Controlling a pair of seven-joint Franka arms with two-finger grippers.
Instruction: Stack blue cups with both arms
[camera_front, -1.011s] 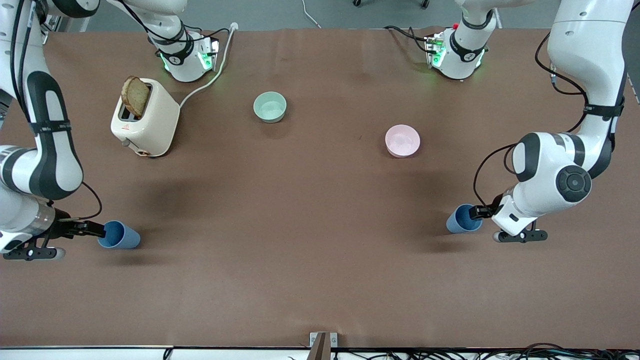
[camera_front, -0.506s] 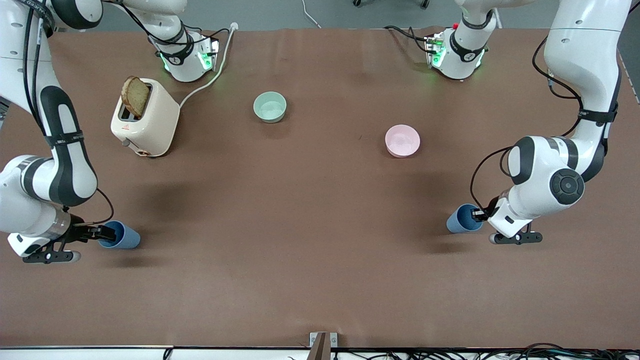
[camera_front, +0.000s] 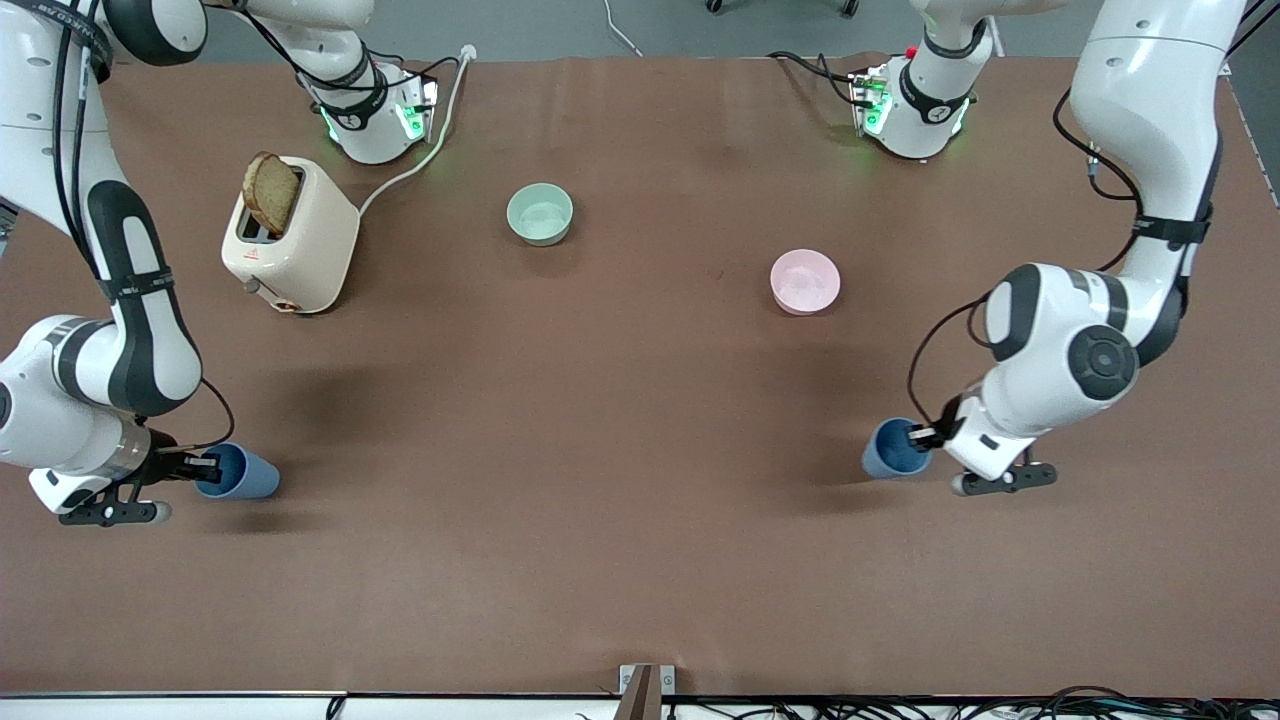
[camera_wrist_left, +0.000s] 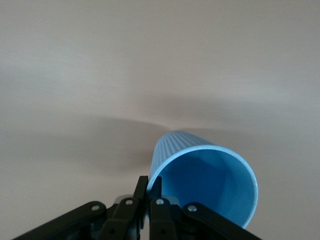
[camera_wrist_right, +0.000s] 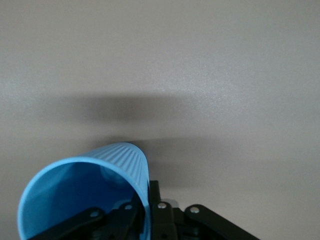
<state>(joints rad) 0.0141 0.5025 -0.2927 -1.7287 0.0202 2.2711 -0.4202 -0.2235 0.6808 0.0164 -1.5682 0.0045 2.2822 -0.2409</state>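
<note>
Both grippers pinch a cup rim: our left gripper (camera_front: 918, 437) holds one blue cup (camera_front: 890, 449) over the table's left-arm end, our right gripper (camera_front: 205, 466) the other blue cup (camera_front: 238, 472) at the right-arm end. Such thin-wall grips could let a cup swing and misalign when nesting. We read no writing.

No legible text, numbers or brand names. The toaster (camera_front: 290, 235) carries a small red mark on its side; its form cannot be read.
</note>
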